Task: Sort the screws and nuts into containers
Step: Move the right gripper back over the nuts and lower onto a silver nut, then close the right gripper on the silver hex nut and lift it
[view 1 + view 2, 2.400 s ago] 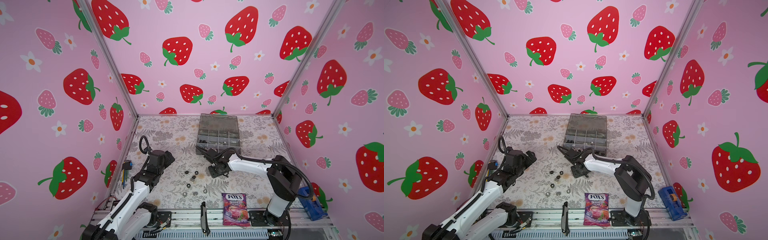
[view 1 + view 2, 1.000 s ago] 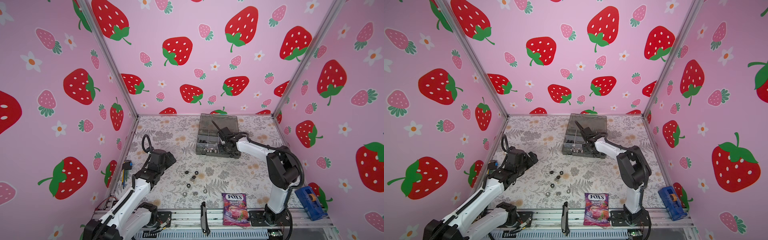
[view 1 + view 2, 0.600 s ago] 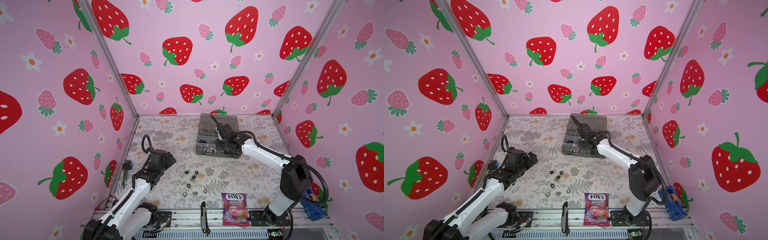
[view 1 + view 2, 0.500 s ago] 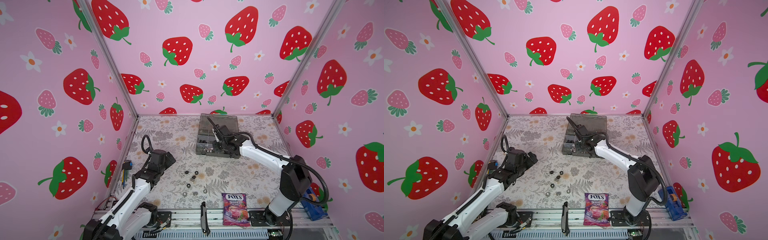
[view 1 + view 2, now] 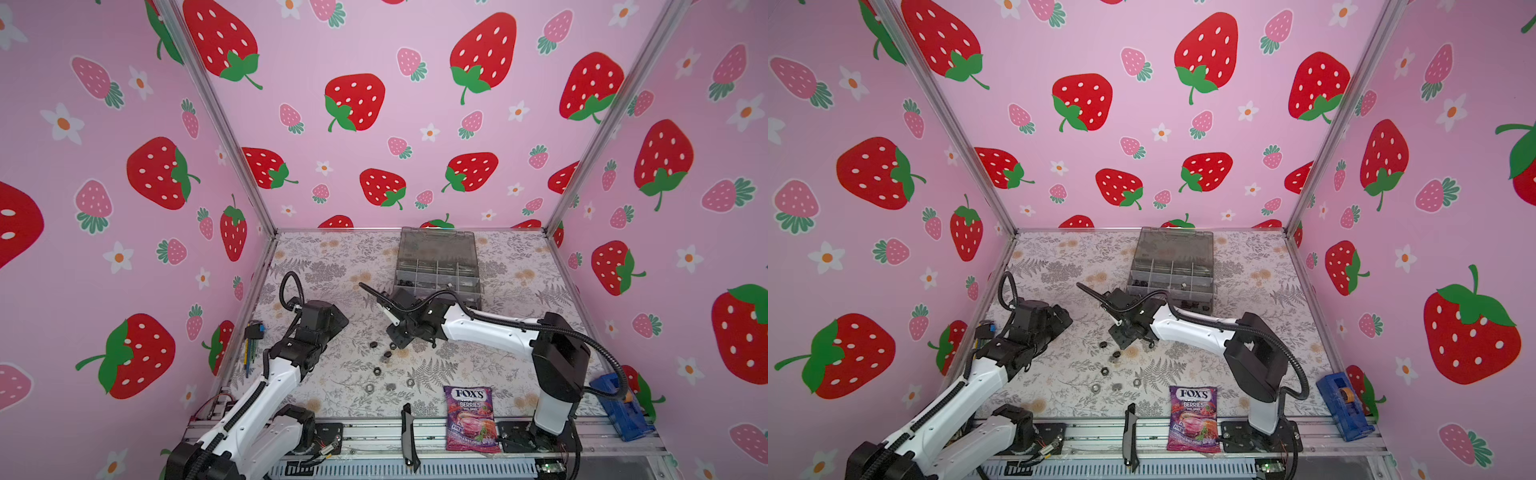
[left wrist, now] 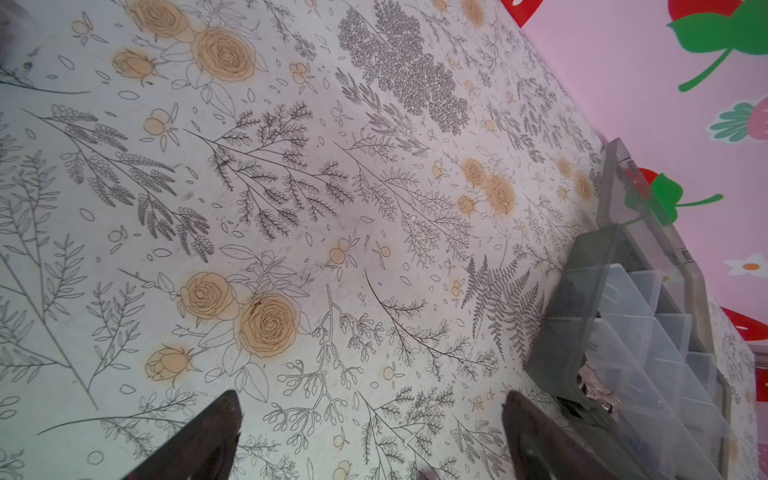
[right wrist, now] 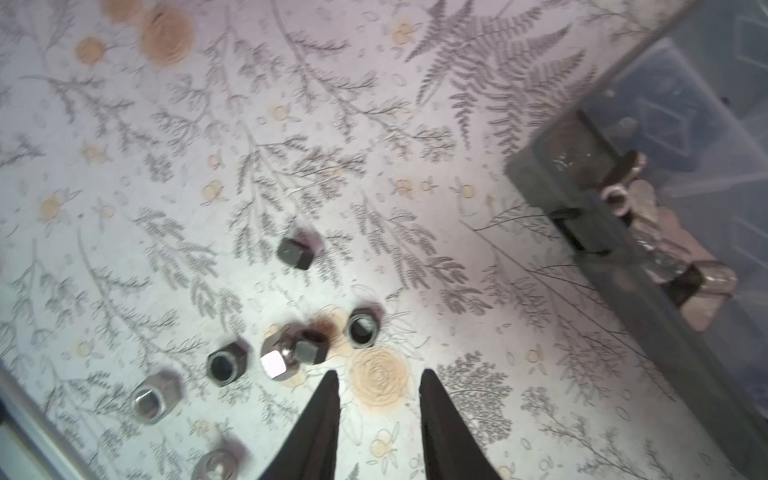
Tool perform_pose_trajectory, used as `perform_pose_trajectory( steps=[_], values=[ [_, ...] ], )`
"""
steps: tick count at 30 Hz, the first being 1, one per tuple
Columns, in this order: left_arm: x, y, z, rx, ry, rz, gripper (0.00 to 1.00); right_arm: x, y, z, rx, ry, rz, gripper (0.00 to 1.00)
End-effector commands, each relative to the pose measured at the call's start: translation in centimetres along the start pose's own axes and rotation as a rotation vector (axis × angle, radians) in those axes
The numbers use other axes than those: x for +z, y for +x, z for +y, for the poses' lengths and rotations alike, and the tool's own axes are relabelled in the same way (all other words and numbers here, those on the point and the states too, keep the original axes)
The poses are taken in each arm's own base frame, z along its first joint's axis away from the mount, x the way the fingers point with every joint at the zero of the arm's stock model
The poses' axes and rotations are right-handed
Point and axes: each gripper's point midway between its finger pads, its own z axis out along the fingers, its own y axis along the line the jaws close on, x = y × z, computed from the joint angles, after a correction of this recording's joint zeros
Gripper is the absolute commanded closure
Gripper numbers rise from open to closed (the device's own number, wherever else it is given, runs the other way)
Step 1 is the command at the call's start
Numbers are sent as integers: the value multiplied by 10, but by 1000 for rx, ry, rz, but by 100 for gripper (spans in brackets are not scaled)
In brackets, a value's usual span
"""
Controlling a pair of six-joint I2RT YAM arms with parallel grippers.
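Your right end effector (image 7: pixel 380 374) hangs part-open with nothing between its fingers. The loose nuts (image 7: pixel 227 365) lie on the worktop (image 5: pixel 490 365) just beside its tips and trail toward the front edge in both top views, so this arm is nearer; most lie flat, hole up, with no long axis to match. Left end effector (image 6: pixel 370 401) is spread wide and empty. The grey organiser box (image 5: pixel 436 249) sits lid-up behind the right arm, with silver wing nuts (image 7: pixel 623 195) in a near compartment and dark pieces in a corner one; I can't pick out any screws.
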Motion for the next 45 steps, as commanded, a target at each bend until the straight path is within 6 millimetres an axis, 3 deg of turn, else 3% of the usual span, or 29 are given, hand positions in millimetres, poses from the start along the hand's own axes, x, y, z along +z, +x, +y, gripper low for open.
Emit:
perform_pose_trajectory(
  steps=[1, 6, 17, 39, 45],
  values=[
    [-4, -3, 21, -45, -92, -20, 1, 7, 27, 25, -108, -68, 78, 65],
    [-6, 1, 27, -59, -98, -11, 1, 16, 47, 44, -132, -142, 123, 65],
    [-7, 0, 28, -65, -89, -13, 1, 43, 60, 43, -148, -123, 173, 68],
    [-3, 3, 28, -64, -84, 3, 1, 65, 36, 43, -194, -82, 135, 69],
    [-3, 3, 30, -66, -85, 1, 1, 65, 34, 46, -198, -104, 134, 77]
  ],
)
